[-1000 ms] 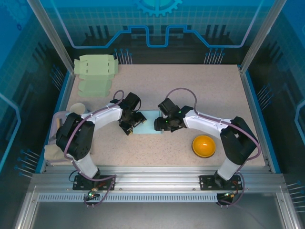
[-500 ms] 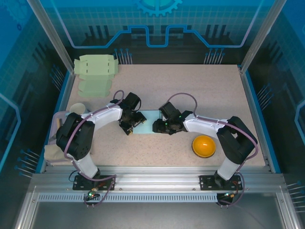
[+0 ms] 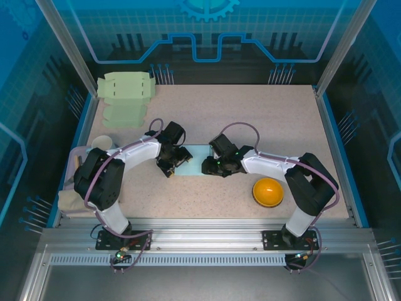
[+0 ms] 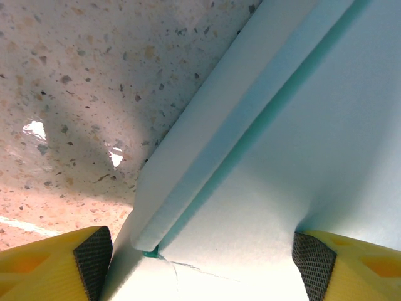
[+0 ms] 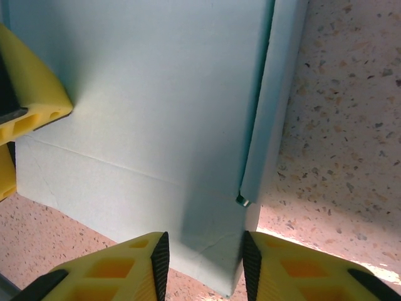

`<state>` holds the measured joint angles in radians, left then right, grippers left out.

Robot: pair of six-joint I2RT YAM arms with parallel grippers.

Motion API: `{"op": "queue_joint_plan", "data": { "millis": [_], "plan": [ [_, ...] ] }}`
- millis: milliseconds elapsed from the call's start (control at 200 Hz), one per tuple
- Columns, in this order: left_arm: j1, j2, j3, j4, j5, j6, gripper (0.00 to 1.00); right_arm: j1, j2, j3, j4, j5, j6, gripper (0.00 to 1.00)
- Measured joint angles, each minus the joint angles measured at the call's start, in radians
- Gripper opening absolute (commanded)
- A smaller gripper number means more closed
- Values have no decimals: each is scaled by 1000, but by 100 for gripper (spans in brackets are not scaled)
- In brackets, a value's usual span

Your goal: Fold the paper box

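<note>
The left fingers are wide open over the paper box, which lies in the middle of the desk. The right fingers are narrow round its edge — gripping or not, I cannot tell. A hard tug might rip it.

The left arm and right arm bend inward, tips facing. The left gripper holds its jaws wide. The right gripper has them narrower, possibly pinching.

Paper box, edges in frame
</note>
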<state>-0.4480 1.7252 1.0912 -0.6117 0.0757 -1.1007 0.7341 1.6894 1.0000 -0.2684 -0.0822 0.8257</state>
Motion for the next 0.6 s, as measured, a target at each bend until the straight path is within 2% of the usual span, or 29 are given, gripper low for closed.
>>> {"op": "queue_joint_plan", "data": {
  "millis": [260,600],
  "plan": [
    [0,4,0,13,0,0,81,0,0,-19,26,34,-43,34],
    [0,13,0,27,0,0,81,1,-3,-132,219,71,-90,33]
  ]
}}
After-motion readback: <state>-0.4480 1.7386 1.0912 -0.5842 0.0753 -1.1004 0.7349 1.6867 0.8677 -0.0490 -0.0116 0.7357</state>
